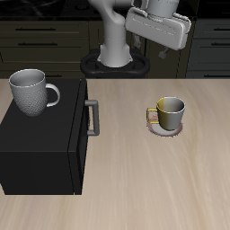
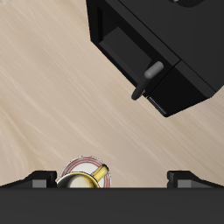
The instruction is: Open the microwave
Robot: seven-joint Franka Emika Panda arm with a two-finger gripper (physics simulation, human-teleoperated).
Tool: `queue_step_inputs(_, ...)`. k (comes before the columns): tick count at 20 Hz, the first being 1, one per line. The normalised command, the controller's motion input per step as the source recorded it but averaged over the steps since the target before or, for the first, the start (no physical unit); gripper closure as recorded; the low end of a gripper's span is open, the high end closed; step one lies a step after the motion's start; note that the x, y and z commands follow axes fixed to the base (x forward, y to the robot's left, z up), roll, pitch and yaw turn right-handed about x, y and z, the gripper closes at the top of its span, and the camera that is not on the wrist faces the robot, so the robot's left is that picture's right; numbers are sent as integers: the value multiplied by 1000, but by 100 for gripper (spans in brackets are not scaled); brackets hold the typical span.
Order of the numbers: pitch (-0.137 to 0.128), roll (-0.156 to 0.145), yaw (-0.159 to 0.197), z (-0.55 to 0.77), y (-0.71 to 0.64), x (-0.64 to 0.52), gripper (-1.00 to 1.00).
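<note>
Gripper [image 1: 160, 20] hangs high at the far edge, cut off; we see its fingers [image 2: 37, 178] spread apart, holding nothing. Microwave [image 1: 43, 135] sits shut, well apart, near a yellow mug [image 1: 169, 111].

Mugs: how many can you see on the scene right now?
2. A grey mug stands on top of the microwave. A yellow-lined mug sits on a small plate on the table, beside the microwave's door. None seems hidden.
</note>
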Motion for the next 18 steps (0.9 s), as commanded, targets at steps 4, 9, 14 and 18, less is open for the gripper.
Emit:
queue_step_inputs(4,-49,-20,-74,10,38,24,-100)
queue_step_inputs(9,-82,-34,-153,-9,202,0,-100)
queue_step_inputs(14,-50,-49,-111,-3,121,-59,-100)
queue_step_inputs(18,-23,-38,-72,-128,155,5,-100)
